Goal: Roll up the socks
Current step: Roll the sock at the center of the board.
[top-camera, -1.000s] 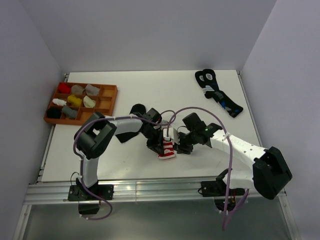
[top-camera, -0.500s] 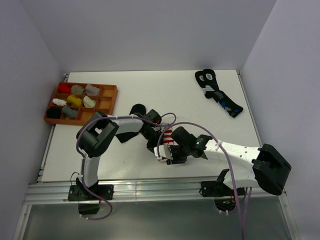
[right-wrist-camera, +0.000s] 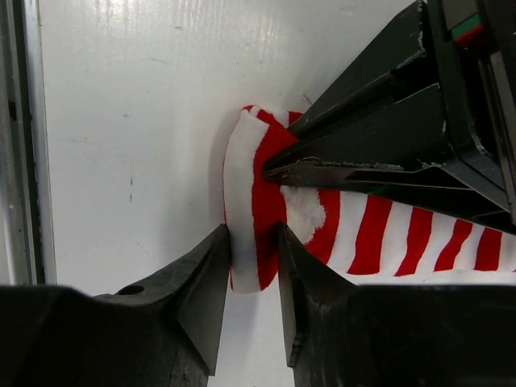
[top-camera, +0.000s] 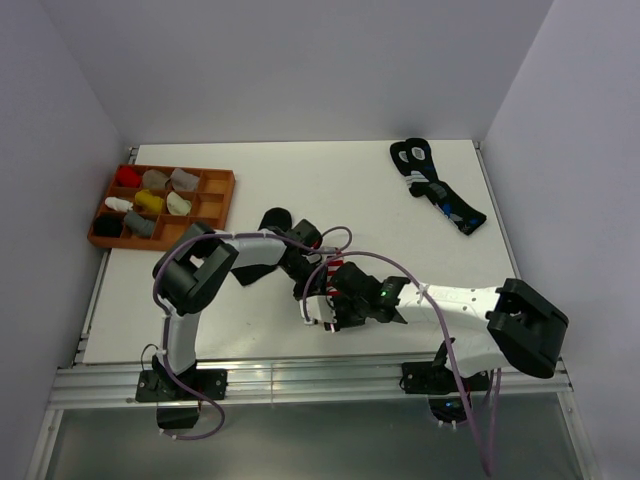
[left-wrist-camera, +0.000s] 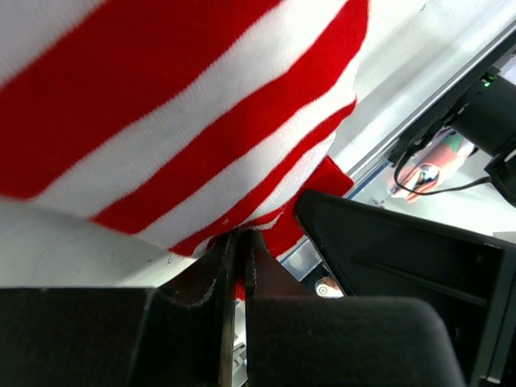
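Red and white sock [right-wrist-camera: 258,201]: it lies on the white table [right-wrist-camera: 121,121], in the middle and close to the front edge, right between the two claws.
Sock's end: it is folded over into a small thick bump. The striped part runs off to the side from there.
Right claw [right-wrist-camera: 251,242]: one finger stands on each side of the folded end. Both fingers touch the cloth, so this claw is pinching the bump.
Left claw [left-wrist-camera: 238,238]: its fingers are pressed almost together, with only a thin slit between them. A little bit of the sock's red edge is caught in that slit.
Sock by the left claw: the striped cloth spreads up and away from the tips and fills most of the left wrist view.
Two claws together: they are very near each other at the same end of the sock. The left claw's black fingers come in from the side, just past the tips of the right claw.
Orange tray [top-camera: 222,178]: it sits at the far left of the table, well apart from the sock. Small bundles [top-camera: 149,202] in red, grey, yellow, white and black sit in its boxes.
Dark socks [top-camera: 440,190]: they have white rings and blue marks. They lie by the far right corner, well apart from the claws.
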`<control>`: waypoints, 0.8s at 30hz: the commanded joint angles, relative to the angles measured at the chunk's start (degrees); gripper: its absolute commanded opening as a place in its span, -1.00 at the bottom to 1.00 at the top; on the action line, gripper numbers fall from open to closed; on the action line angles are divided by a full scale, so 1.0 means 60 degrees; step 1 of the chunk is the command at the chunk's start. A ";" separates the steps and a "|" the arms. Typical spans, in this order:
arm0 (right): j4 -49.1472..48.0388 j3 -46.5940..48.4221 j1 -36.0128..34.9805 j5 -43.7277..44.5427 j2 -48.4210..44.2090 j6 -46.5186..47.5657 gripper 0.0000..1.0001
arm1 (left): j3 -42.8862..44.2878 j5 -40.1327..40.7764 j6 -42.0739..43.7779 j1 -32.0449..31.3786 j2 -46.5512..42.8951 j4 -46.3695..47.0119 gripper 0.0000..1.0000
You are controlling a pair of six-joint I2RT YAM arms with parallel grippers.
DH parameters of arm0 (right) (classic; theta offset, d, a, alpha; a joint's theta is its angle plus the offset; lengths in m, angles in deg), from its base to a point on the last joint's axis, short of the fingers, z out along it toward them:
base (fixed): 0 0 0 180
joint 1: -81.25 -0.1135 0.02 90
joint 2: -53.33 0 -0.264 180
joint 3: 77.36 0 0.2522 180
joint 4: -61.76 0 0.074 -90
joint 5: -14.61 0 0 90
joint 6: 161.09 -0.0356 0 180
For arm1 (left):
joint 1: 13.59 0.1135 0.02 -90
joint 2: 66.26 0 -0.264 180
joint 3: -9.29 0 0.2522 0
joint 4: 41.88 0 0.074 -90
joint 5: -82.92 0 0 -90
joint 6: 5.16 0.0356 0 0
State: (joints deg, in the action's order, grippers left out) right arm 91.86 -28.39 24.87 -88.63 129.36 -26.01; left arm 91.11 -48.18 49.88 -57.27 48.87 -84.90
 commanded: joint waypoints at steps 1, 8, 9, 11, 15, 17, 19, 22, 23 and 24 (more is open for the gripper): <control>-0.0613 -0.0110 -0.0066 0.0316 0.0189 -0.0174 -0.28 | -0.0340 -0.0063 0.0042 0.0000 -0.0058 0.0305 -0.95; -0.0235 -0.0125 0.0036 -0.0064 0.0234 -0.0321 -0.75 | -0.1350 -0.0006 -0.1202 0.0000 -0.0744 0.2247 -0.42; -0.0131 -0.0096 0.0080 -0.0181 0.0205 -0.0321 -0.76 | -0.1801 0.0009 -0.1480 0.0000 -0.0877 0.2645 -0.40; 0.0175 -0.0052 0.0270 -0.0532 0.0161 -0.0306 -0.77 | -0.2243 0.0228 -0.2330 -0.0015 -0.1329 0.3465 -0.35; 0.0747 0.0211 0.0768 -0.1264 0.0204 -0.0204 -0.78 | -0.3413 0.0931 -0.3633 -0.0015 -0.2019 0.5266 -0.35; 0.1170 0.0373 0.1089 -0.1601 0.0277 -0.0116 -0.78 | -0.3665 0.1341 -0.3884 -0.0015 -0.2326 0.5505 -0.38; 0.1465 0.0622 0.1324 -0.2143 0.0394 0.0015 -0.78 | -0.3900 0.1648 -0.3988 -0.0073 -0.2518 0.5623 -0.40; 0.2109 0.1061 0.1764 -0.2758 0.0731 0.0235 -0.78 | -0.4192 0.2191 -0.4119 -0.0219 -0.2826 0.5958 -0.40; 0.2517 0.1207 0.1852 -0.2963 0.0862 0.0308 -0.78 | -0.4295 0.2453 -0.4207 -0.0263 -0.2986 0.6076 -0.39; 0.2724 0.1484 0.2027 -0.3255 0.1023 0.0367 -0.78 | -0.4499 0.2572 -0.4323 -0.0351 -0.3045 0.6208 -0.39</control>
State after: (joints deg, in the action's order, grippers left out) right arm 100.67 -23.65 35.07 -102.00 133.58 -25.70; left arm 66.32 -38.82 26.62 -58.41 33.37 -52.33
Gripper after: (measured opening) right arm 0.172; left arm 0.304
